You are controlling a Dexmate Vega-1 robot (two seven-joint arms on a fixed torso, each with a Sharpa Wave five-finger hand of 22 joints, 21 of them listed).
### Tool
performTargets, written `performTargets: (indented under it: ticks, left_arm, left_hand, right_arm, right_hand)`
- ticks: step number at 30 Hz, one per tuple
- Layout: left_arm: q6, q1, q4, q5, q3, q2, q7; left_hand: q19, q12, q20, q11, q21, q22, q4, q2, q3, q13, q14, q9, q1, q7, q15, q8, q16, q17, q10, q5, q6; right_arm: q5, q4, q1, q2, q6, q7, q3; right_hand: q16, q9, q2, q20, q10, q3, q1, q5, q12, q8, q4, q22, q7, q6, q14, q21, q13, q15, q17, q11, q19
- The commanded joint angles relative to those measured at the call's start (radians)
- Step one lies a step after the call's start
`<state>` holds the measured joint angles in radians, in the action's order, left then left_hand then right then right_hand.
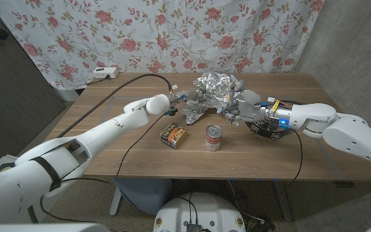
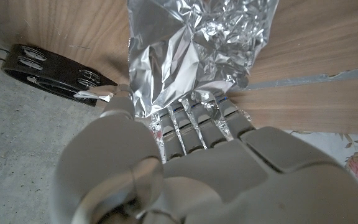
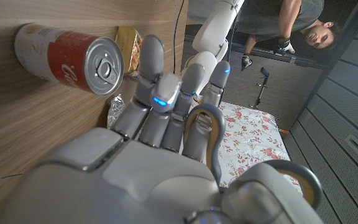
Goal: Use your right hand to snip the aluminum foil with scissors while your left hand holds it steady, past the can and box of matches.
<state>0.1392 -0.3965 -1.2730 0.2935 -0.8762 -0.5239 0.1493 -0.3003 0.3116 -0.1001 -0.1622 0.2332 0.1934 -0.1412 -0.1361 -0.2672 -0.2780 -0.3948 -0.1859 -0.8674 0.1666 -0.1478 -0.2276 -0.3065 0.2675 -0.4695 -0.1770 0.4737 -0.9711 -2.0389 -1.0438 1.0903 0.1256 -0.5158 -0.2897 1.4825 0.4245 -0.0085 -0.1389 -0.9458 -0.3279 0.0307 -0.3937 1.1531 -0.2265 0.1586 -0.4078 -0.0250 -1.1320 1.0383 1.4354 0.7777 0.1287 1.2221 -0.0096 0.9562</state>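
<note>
Foil point(image 1: 212, 90), a crumpled silver sheet, lies on the far middle of the wooden worktop point(image 1: 140, 151). The left robot hand point(image 1: 187, 98) reaches in from the left and touches the sheet's left edge; in the left wrist view its fingers point(image 2: 197, 121) lie on the foil point(image 2: 191, 50), pressing it against the wood, with the thumb beside the sheet's edge. The right robot hand point(image 1: 240, 106) sits just right of the foil, its fingers curled through the grey handle loops of the scissors point(image 3: 210, 134), which it grips; the blades are hidden, so whether they touch the foil cannot be told. Nearer than the foil stand 2 items: a red-labelled can point(image 1: 213, 137), upright, and to its left a box of matches point(image 1: 174, 135) lying flat at a slight angle. Can and box are near each other but apart, and both are apart from the foil. A dark round object point(image 1: 269, 129) lies under the right forearm. A white power strip point(image 1: 105, 73) rests at the far left corner. A person point(image 3: 278, 25) appears in the right wrist view.
</note>
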Motion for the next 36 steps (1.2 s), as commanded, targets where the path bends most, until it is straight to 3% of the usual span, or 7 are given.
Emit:
performTargets:
  ticks: [1, 6, 9, 11, 12, 27, 36]
  left_arm:
    - [0.014, -0.01, 0.005, 0.005, 0.009, 0.005, -0.036]
    - [-0.004, -0.017, -0.003, 0.01, 0.011, 0.008, -0.05]
    - [-0.012, -0.034, -0.011, 0.01, 0.021, 0.01, -0.087]
    - [-0.014, -0.045, -0.019, 0.009, 0.028, 0.008, -0.108]
    - [-0.016, -0.048, -0.023, 0.009, 0.03, 0.007, -0.112]
    - [0.013, -0.134, -0.061, 0.025, 0.08, -0.005, -0.304]
    - [0.025, -0.166, -0.065, 0.062, 0.092, -0.001, -0.407]
  left_hand:
    - [-0.018, 0.028, -0.001, -0.011, 0.009, 0.006, -0.013, -0.011, -0.008, -0.015, -0.035, -0.002, -0.025, 0.0, -0.007, -0.008, -0.034, 0.022, -0.04, -0.005, 0.023]
    - [-0.073, 0.158, 0.023, -0.046, 0.032, 0.015, -0.031, -0.02, -0.025, -0.121, -0.168, -0.013, -0.123, -0.036, -0.032, -0.012, -0.195, 0.143, -0.172, -0.007, 0.138]
    - [-0.138, 0.312, 0.035, -0.05, 0.071, 0.033, -0.036, -0.016, -0.026, -0.286, -0.218, -0.065, -0.255, -0.07, -0.06, -0.047, -0.368, 0.318, -0.217, -0.009, 0.259]
    - [-0.146, 0.494, 0.026, -0.045, 0.102, 0.054, -0.031, -0.029, -0.032, -0.498, -0.243, -0.144, -0.376, -0.072, -0.068, -0.08, -0.471, 0.446, -0.208, -0.011, 0.286]
    - [-0.152, 0.514, 0.03, -0.044, 0.109, 0.057, -0.029, -0.026, -0.029, -0.527, -0.256, -0.159, -0.389, -0.065, -0.074, -0.092, -0.487, 0.462, -0.202, -0.01, 0.295]
    - [-0.158, 0.525, 0.03, -0.032, 0.137, 0.069, -0.005, -0.044, -0.063, -0.599, -0.272, -0.247, -0.408, -0.083, -0.076, -0.187, -0.445, 0.447, -0.16, -0.006, 0.351]
    - [-0.17, 0.513, 0.036, -0.033, 0.151, 0.073, -0.003, -0.042, -0.081, -0.601, -0.278, -0.269, -0.408, -0.09, -0.081, -0.2, -0.426, 0.443, -0.159, -0.01, 0.34]
  right_arm:
    - [-0.004, 0.005, 0.002, -0.006, 0.003, 0.001, 0.0]
    - [-0.009, 0.004, -0.003, -0.007, 0.003, 0.009, 0.005]
    - [-0.009, 0.004, -0.006, -0.006, 0.003, 0.012, 0.007]
    - [-0.015, 0.005, -0.007, -0.007, 0.005, 0.012, 0.008]
    - [-0.014, 0.004, -0.008, -0.007, 0.005, 0.014, 0.009]
    - [-0.018, -0.007, -0.021, 0.003, -0.002, 0.006, 0.02]
    - [-0.019, -0.02, -0.017, 0.013, 0.016, 0.006, 0.017]
  right_hand:
    - [0.006, 0.004, 0.01, -0.04, -0.001, -0.005, 0.003, 0.0, 0.008, -0.007, -0.004, -0.005, -0.084, 0.039, -0.03, 0.009, 0.004, 0.08, 0.002, 0.0, -0.008]
    - [0.005, 0.004, 0.012, -0.041, 0.001, -0.005, 0.004, 0.001, 0.008, -0.007, -0.005, 0.003, -0.083, 0.041, -0.032, 0.006, 0.001, 0.08, 0.0, -0.003, -0.006]
    - [0.005, 0.002, 0.013, -0.041, 0.001, -0.004, 0.004, 0.002, 0.008, -0.007, -0.005, 0.003, -0.084, 0.039, -0.032, 0.007, -0.004, 0.08, 0.0, -0.004, -0.006]
    - [0.005, 0.002, 0.013, -0.042, 0.002, -0.004, 0.004, 0.002, 0.009, -0.006, -0.005, 0.004, -0.084, 0.039, -0.032, 0.006, -0.002, 0.08, 0.0, -0.005, -0.006]
    - [0.006, 0.002, 0.014, -0.042, 0.002, -0.004, 0.005, 0.002, 0.009, -0.006, -0.005, 0.005, -0.083, 0.039, -0.031, 0.006, -0.003, 0.08, 0.0, -0.004, -0.006]
    - [-0.002, 0.0, 0.021, -0.042, 0.005, -0.003, 0.005, 0.004, 0.014, -0.006, -0.004, 0.008, -0.083, 0.038, -0.032, 0.009, -0.008, 0.081, -0.005, -0.002, -0.007]
    - [-0.006, 0.001, 0.02, -0.042, 0.003, -0.005, 0.006, 0.006, 0.013, -0.007, -0.005, 0.011, -0.083, 0.037, -0.031, 0.011, -0.02, 0.081, -0.006, -0.004, -0.008]
